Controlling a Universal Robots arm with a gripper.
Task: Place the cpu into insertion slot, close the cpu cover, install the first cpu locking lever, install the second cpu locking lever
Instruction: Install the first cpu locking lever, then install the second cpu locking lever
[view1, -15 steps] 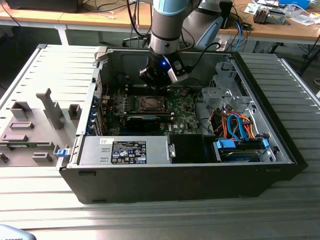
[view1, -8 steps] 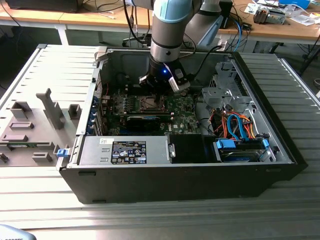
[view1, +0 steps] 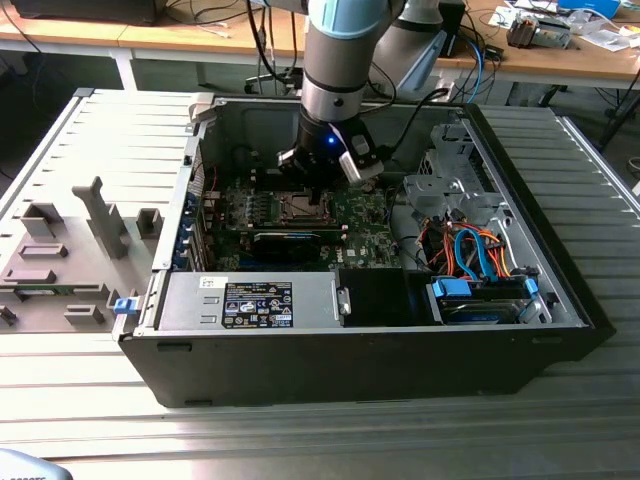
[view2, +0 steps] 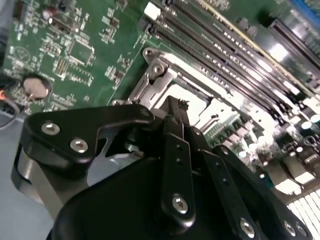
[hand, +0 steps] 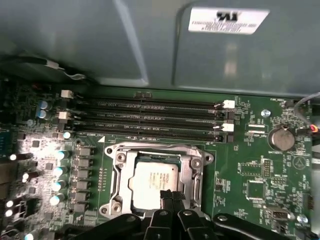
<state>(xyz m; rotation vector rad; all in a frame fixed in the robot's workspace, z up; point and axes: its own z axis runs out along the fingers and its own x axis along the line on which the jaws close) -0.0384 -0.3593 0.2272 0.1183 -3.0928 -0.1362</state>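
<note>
Jaws of the gripper (hand: 169, 196) are pinched together, empty, at the near edge of the insertion slot (hand: 120, 167), where the cpu (hand: 154, 181) lies under the cpu cover (hand: 187, 172). A sideways nudge could probably scrape the cover or unseat the chip.

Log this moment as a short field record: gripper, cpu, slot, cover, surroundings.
gripper: gripper low over the socket, fingertips together at the cpu's edge
cpu: cpu lies flat in the insertion slot, pale face up
insertion slot: insertion slot, silvery rim around the chip
cpu cover: cpu cover appears down around the chip; latching cannot be told
surroundings: memory slots beside the socket, coin cell battery, computer case open on the table
</note>
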